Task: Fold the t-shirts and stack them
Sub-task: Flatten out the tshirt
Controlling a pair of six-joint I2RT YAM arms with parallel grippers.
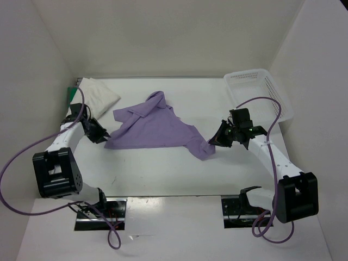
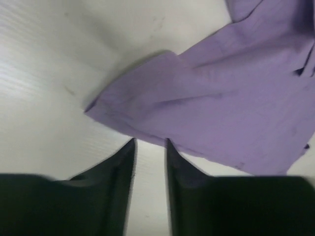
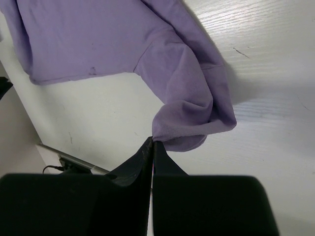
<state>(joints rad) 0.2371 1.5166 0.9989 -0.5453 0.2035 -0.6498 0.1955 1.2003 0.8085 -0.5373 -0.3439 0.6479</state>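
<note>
Far left: white shirt (image 1: 99, 95) folded and set down; a strip of green shirt (image 1: 72, 97) shows behind it, mostly hidden.

Left arm: reaches forward, wrist bent in toward the middle, held low over the table (image 1: 163, 168). Left claw (image 2: 149, 146) is parted with bare table between the fingers, holding nothing. The near-left hem corner of the purple shirt (image 1: 155, 130) lies just beyond the tips, not touching.

Purple shirt: middle of the table, spread out but rumpled, with the collar bunched at the far side. Thin knit, so light and limp, with no stiffness. It'll sag and drag if lifted by one point, but it shouldn't slip once pinched. I'd take it at the hem corners or sleeve edges, one corner per claw, and pull it taut before folding.

Right arm: elbow out to the right, wrist angled in toward the middle. Right claw (image 3: 152, 142) is closed tight and looks to be pinching the edge of the near-right sleeve, where the cloth gathers to the tips and lifts a little off the table.

Far right: basket (image 1: 255, 89), well apart from the shirt.
</note>
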